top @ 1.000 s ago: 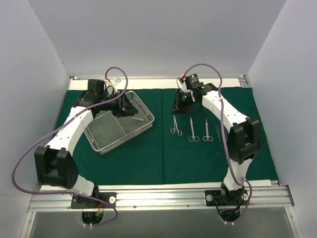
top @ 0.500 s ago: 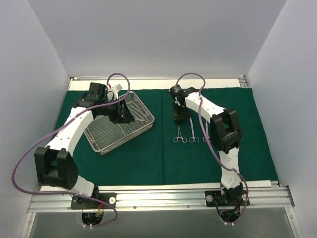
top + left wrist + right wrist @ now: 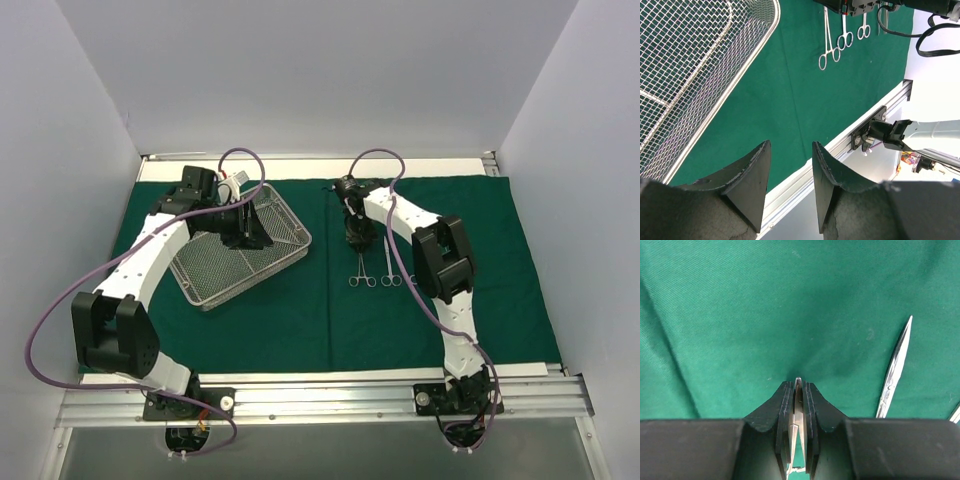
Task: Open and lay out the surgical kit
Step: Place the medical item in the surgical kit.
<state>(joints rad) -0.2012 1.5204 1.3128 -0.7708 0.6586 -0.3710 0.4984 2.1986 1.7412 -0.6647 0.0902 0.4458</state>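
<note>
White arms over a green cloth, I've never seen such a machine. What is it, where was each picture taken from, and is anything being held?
They are two robot arms bolted at a table's near edge. One picture looks down from above; the other two come from a camera on each wrist. On the green cloth lie a wire tray and a row of slim steel tools. The left claw hangs open and empty over the tray. The right claw is shut on one thin steel tool.
</note>
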